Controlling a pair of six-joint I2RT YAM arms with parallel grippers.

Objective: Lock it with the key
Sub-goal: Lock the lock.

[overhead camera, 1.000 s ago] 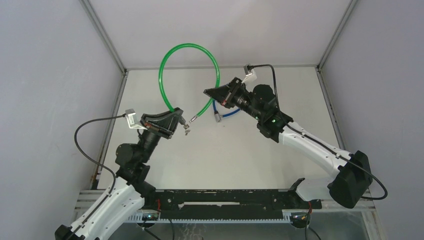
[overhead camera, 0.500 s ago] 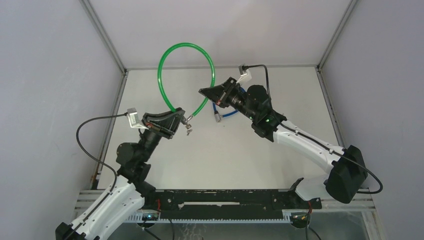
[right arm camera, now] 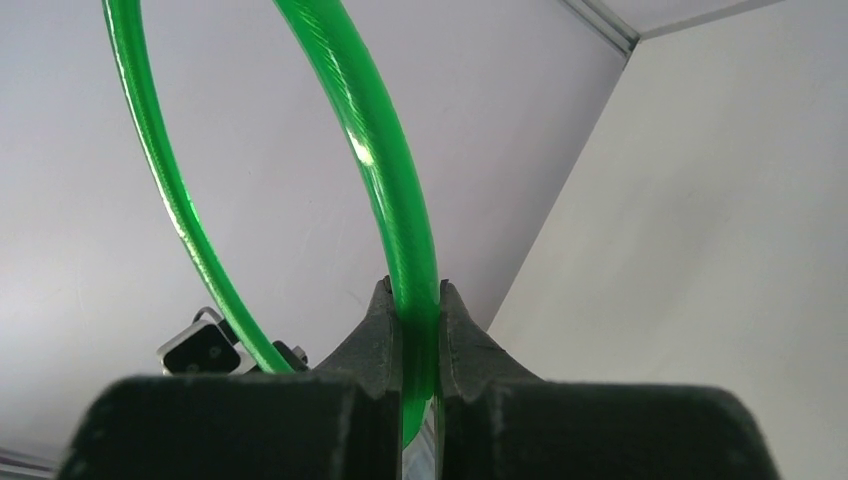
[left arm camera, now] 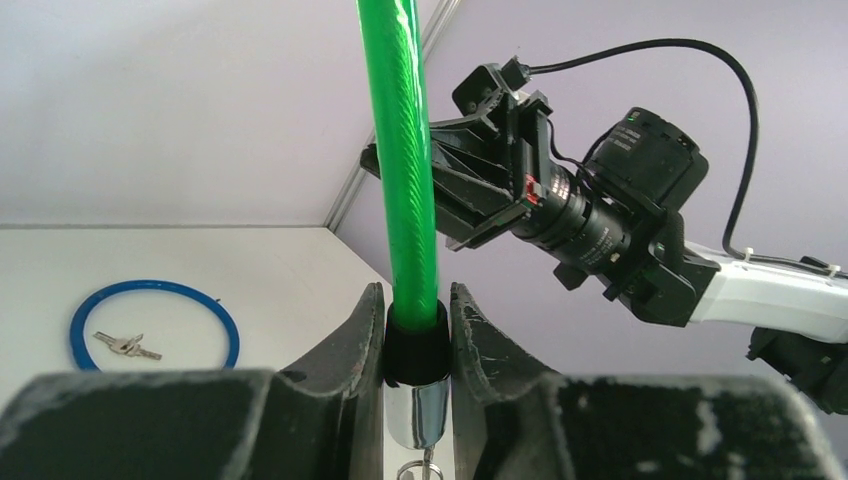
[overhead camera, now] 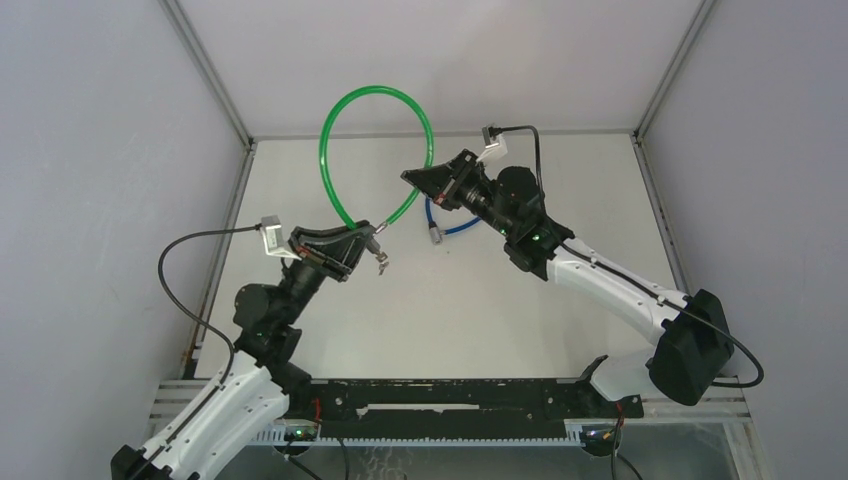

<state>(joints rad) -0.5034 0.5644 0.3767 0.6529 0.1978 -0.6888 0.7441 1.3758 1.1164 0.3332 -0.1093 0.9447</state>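
While the left fingers (left arm camera: 365, 345) pinch the lock barrel (left arm camera: 416, 350), the right fingers (right arm camera: 376, 340) pinch the green cable (right arm camera: 385, 190) farther right, its tip (overhead camera: 385, 227) pointing near-left, just beside that barrel.

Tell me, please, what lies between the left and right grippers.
In the top view, only a short stretch of the green cable spans it, running from the right gripper toward the left gripper.

The right end effector (overhead camera: 410, 178) sits slightly further left than a second ago, narrowing the loop of the green cable lock (overhead camera: 376, 91); the left end effector (overhead camera: 372, 236) is further right, the dangling keys (overhead camera: 383, 263) with it
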